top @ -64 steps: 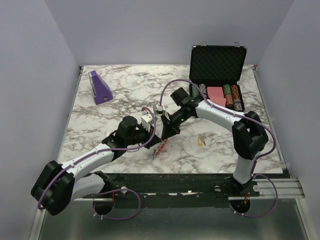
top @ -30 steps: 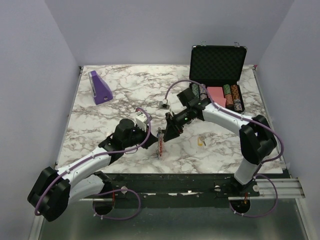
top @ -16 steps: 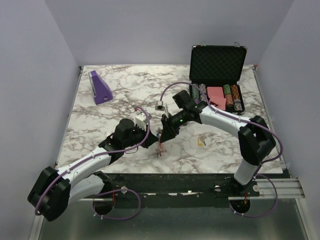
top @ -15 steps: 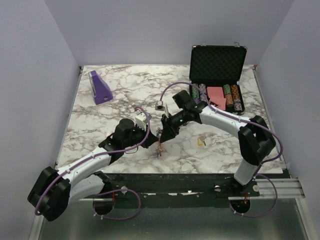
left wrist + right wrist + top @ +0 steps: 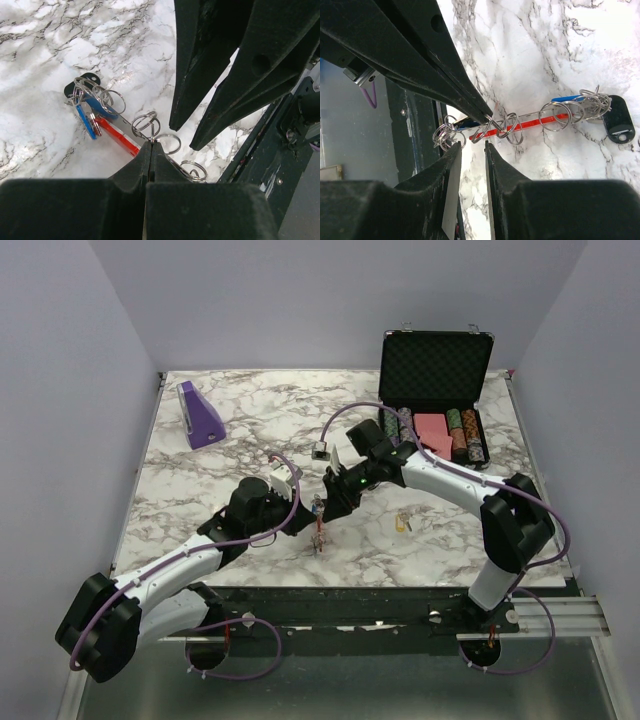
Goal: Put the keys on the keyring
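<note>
The keyring (image 5: pixel 318 527) is a bunch of thin metal rings on a red piece (image 5: pixel 118 135), with a blue key (image 5: pixel 85 121) and a dark tag (image 5: pixel 86 81). It hangs near the table's front edge. My left gripper (image 5: pixel 311 508) is shut, and its tips (image 5: pixel 151 145) pinch one metal ring. My right gripper (image 5: pixel 330 502) is open by a narrow gap and empty, with its fingertips (image 5: pixel 453 159) just under the rings (image 5: pixel 509 129). The red piece (image 5: pixel 522 125) and the tag (image 5: pixel 618 125) also show in the right wrist view. A yellow key (image 5: pixel 402 523) lies alone on the marble to the right.
An open black case (image 5: pixel 435 365) with poker chips (image 5: pixel 466 434) stands at the back right. A purple wedge (image 5: pixel 200 415) stands at the back left. A small connector (image 5: pixel 320 451) hangs on the right arm's cable. The table's front edge (image 5: pixel 340 583) is just below the keyring.
My left gripper has barely moved and still holds the keyring. My right gripper has opened a little. In the last half second almost nothing moved.
</note>
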{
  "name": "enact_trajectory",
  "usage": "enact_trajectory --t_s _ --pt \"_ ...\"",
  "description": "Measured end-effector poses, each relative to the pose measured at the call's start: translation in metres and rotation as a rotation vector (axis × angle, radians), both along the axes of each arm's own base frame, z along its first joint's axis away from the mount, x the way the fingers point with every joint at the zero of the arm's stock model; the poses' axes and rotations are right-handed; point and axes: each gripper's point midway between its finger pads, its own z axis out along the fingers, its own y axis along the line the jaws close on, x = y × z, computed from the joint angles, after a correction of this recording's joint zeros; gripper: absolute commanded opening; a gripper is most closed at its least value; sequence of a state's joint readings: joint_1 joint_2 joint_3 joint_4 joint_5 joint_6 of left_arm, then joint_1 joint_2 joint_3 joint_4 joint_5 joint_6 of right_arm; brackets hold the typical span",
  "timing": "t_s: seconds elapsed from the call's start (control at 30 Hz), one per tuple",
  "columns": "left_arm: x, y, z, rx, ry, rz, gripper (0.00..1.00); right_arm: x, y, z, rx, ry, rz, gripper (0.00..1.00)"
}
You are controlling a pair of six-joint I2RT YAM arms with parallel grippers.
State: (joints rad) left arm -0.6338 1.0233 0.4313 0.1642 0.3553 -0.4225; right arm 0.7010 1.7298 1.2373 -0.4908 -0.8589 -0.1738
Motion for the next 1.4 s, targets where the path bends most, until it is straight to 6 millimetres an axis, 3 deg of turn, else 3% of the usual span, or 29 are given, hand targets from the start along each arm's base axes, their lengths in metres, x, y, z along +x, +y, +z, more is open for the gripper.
enact_trajectory --t_s 0.6,0.83,1.07,1.4 --pt "0.001 0.0 0.001 -0.007 0.004 0.008 0.0 0.003 0.001 0.001 -0.011 0.007 -0.034 0.39" --pt "0.001 -0.001 0.0 -0.008 0.007 0.01 0.0 0.003 0.003 0.002 -0.003 0.012 -0.035 0.37" --pt "0.002 -0.001 0.0 -0.009 0.01 0.011 0.0 0.0 0.006 -0.002 -0.019 0.027 -0.037 0.3" --pt "0.002 -0.001 0.0 -0.01 0.012 0.017 0.0 0.0 0.006 -0.011 -0.047 0.031 -0.045 0.09"
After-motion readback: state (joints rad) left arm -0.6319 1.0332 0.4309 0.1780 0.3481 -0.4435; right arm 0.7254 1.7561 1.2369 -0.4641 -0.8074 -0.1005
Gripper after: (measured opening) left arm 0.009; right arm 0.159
